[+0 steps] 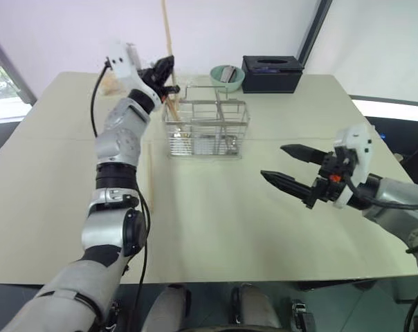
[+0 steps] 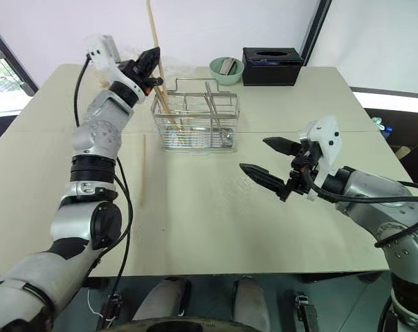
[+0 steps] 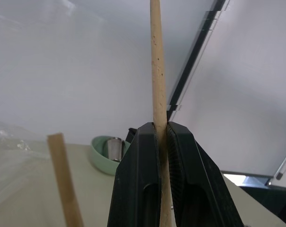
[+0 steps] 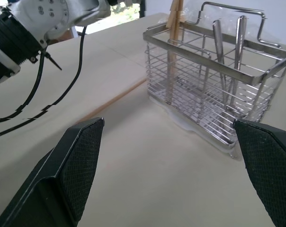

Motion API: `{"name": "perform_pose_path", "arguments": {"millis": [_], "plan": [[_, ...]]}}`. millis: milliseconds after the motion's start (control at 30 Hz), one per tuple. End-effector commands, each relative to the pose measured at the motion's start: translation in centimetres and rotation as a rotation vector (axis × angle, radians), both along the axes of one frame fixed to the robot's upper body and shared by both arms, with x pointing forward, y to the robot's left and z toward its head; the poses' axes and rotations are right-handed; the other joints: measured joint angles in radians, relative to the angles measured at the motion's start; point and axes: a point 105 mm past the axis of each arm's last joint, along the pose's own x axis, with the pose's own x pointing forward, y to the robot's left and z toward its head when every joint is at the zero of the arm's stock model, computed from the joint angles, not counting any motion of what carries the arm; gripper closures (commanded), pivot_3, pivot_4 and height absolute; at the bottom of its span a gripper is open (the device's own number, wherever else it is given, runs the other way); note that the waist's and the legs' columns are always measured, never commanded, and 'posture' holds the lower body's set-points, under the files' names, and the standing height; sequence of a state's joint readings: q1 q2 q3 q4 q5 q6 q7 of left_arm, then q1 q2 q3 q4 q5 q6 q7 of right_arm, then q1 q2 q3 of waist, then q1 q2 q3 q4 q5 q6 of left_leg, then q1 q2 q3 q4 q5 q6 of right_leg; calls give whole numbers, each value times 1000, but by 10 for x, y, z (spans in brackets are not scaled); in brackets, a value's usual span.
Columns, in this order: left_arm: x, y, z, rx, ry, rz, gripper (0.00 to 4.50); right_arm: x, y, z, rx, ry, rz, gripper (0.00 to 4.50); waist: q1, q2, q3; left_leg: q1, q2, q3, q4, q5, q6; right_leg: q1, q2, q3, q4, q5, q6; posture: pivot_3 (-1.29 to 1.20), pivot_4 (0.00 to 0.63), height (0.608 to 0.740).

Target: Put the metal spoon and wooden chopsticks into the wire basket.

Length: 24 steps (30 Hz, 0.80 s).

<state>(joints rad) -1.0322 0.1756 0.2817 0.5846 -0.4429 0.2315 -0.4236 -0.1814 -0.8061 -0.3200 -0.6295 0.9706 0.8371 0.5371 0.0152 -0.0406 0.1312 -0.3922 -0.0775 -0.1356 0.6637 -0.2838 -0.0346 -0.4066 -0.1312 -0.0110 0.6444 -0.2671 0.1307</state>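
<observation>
So the left tool (image 2: 151, 63) is clamped on a chopstick (image 2: 153, 34) above the wire basket (image 2: 195, 117); next, lower and release. Right tool (image 2: 264, 158) gapes empty.

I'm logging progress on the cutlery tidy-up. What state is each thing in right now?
Left gripper: shut on an upright chopstick over the basket.
Right gripper: open, empty.
Second chopstick: flat on the table.
Basket: upright, metal utensils standing inside.
</observation>
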Motion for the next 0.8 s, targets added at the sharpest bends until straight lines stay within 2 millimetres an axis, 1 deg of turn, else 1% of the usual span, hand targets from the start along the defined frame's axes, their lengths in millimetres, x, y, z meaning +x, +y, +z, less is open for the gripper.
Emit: {"name": "perform_pose_path", "arguments": {"millis": [33,67,100,133,200,300,367,500,600,733,800], "plan": [[-5,-13,2,67,-73,-17,4463,-5,-1,14,-1,-57,-1,0,-1,0,0,0,0,0,0,0,0,0,0,0,0,0,0,0,150,649],[-5,-17,-3,95,-68,-23,4463,-4,-1,14,-2,-57,-6,0,-1,0,0,0,0,0,0,0,0,0,0,0,0,0,0,0,150,649],[-6,-20,-9,120,-68,-28,3690,-4,-2,13,-10,-56,-11,0,-2,0,0,0,0,0,0,0,0,0,0,0,0,0,0,0,150,649],[-7,-22,-12,131,-66,-37,3399,-4,-2,12,-20,-58,-12,0,-1,0,0,0,0,0,0,0,0,0,0,0,0,0,0,0,150,649],[-11,-26,-15,148,-82,-47,2509,-5,-2,11,-22,-56,-11,0,-1,0,0,0,0,0,0,0,0,0,0,0,0,0,0,0,150,649],[-14,-25,-14,142,-85,-45,964,-4,-2,11,-16,-56,-13,0,-1,0,0,0,0,0,0,0,0,0,0,0,0,0,0,0,150,649],[-15,-23,-13,136,-85,-38,19,-3,-3,12,-14,-57,-15,0,-1,0,0,0,0,0,0,0,0,0,0,0,0,0,0,0,150,649],[-18,-15,-9,121,-83,-10,19,-1,-4,11,-14,-55,-14,0,-1,0,0,0,0,0,0,0,0,0,0,0,0,0,0,0,150,649],[-22,-5,2,124,-95,24,19,2,-3,11,-15,-53,-5,0,-2,0,0,0,0,0,0,0,0,0,0,0,0,0,0,0,150,649],[-34,21,34,144,-136,75,19,6,-1,10,-14,-54,10,0,-5,1,0,0,1,0,0,0,0,0,1,0,0,0,0,0,150,649],[-37,42,47,155,-117,123,19,7,1,10,-15,-55,22,0,-4,1,0,1,2,0,-1,0,0,0,3,0,0,0,0,0,150,649]]}}
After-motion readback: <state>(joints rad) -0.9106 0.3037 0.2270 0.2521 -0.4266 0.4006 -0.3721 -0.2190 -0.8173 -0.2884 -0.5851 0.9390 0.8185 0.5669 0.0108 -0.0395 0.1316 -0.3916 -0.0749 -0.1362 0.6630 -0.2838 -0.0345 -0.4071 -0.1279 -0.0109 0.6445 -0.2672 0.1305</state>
